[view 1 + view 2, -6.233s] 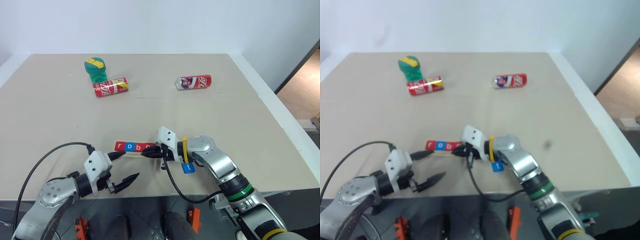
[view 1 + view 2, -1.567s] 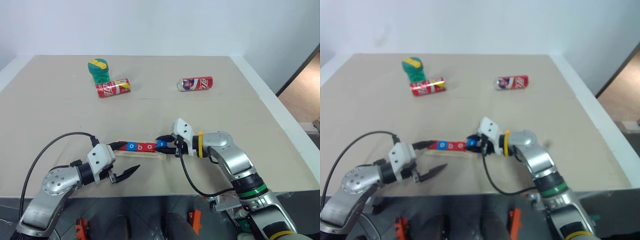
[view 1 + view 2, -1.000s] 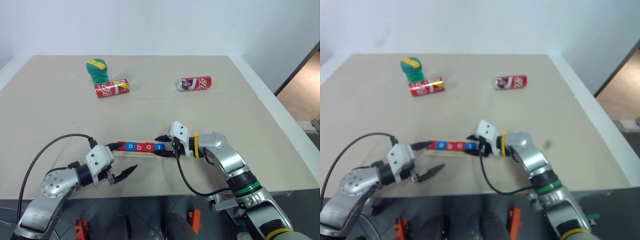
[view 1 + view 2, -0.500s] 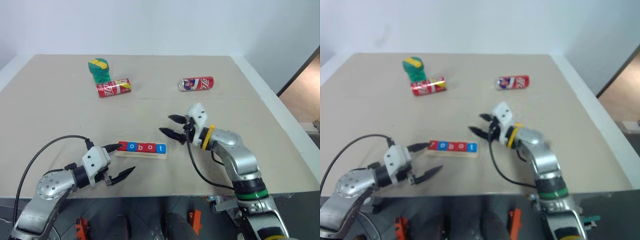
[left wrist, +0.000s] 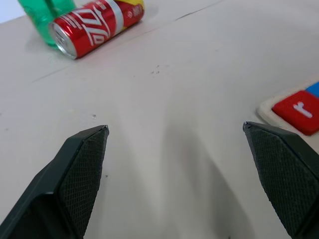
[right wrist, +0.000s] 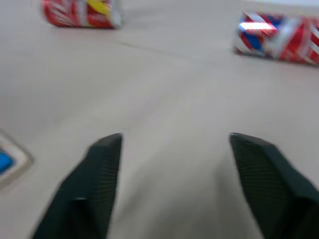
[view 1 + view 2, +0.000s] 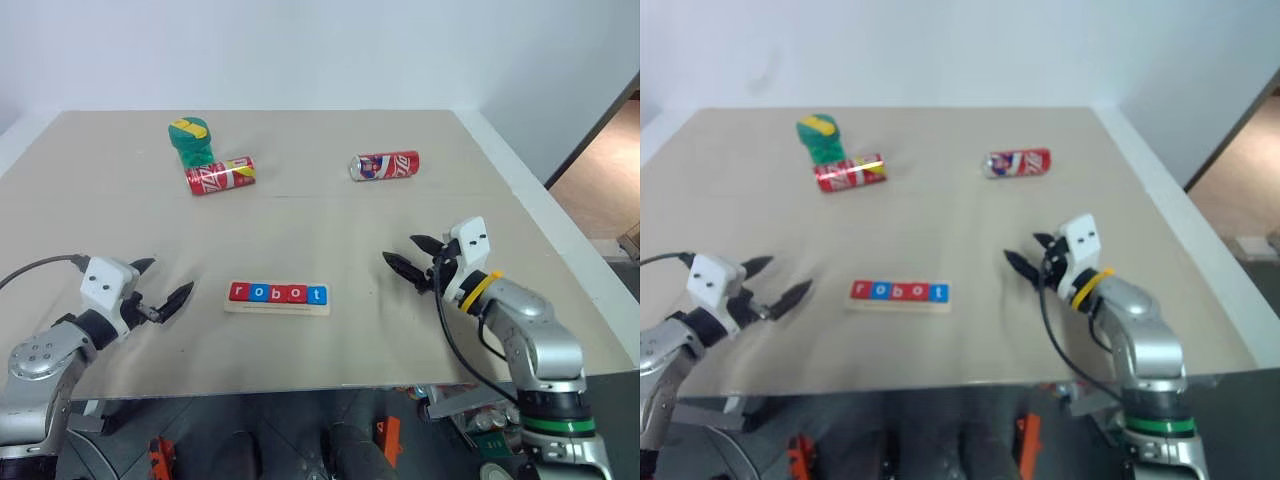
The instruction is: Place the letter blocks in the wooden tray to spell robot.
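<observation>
With all five letter blocks (image 7: 278,293) seated in the wooden tray (image 7: 277,304) reading robot, the tray lies between the left pincer (image 7: 160,288) and right pincer (image 7: 412,257), both wide, empty, well apart. Risk: either arm sweeping inward knocks the tray and spills blocks.

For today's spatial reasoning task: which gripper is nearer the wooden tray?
Left, narrowly. The left gripper sits just off the wooden tray's r end; the right gripper hangs farther off past the t end.
</observation>
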### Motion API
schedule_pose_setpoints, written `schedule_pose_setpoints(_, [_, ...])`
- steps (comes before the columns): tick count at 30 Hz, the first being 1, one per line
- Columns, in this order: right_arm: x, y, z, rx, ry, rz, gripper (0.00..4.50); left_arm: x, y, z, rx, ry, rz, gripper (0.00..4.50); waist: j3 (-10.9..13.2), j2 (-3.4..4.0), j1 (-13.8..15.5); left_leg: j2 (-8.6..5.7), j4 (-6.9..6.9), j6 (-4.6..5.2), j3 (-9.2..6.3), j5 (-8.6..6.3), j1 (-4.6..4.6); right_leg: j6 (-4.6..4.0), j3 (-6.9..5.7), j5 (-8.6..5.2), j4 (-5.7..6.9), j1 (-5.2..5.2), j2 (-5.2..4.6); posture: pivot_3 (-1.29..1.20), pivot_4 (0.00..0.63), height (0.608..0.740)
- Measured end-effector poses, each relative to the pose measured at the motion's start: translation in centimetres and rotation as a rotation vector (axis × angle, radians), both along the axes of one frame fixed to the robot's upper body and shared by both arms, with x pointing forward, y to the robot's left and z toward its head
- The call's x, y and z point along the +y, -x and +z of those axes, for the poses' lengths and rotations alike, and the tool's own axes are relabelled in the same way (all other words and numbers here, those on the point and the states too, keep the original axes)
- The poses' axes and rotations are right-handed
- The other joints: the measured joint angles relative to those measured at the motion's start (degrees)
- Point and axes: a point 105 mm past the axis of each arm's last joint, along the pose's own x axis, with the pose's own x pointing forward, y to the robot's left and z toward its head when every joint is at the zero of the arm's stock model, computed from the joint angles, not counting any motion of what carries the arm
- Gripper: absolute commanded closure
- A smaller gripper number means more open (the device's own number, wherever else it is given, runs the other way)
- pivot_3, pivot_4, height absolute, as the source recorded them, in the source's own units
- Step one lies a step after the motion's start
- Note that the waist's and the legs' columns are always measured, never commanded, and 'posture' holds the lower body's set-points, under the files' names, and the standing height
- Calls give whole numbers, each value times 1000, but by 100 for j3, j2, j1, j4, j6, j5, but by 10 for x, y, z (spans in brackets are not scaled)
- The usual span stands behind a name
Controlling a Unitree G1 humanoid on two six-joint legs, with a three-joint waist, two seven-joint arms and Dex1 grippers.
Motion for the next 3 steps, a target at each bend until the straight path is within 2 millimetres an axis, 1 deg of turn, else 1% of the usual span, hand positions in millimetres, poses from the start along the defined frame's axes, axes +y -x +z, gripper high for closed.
schedule_pose_setpoints(3, [6, 10, -6, 55, 58, 177, 58, 4, -3, 0, 18, -10, -7, 0, 0, 0, 2, -1, -6, 1, -5, -1, -5, 5, -1, -10, 0, -2, 2, 0, 150, 740])
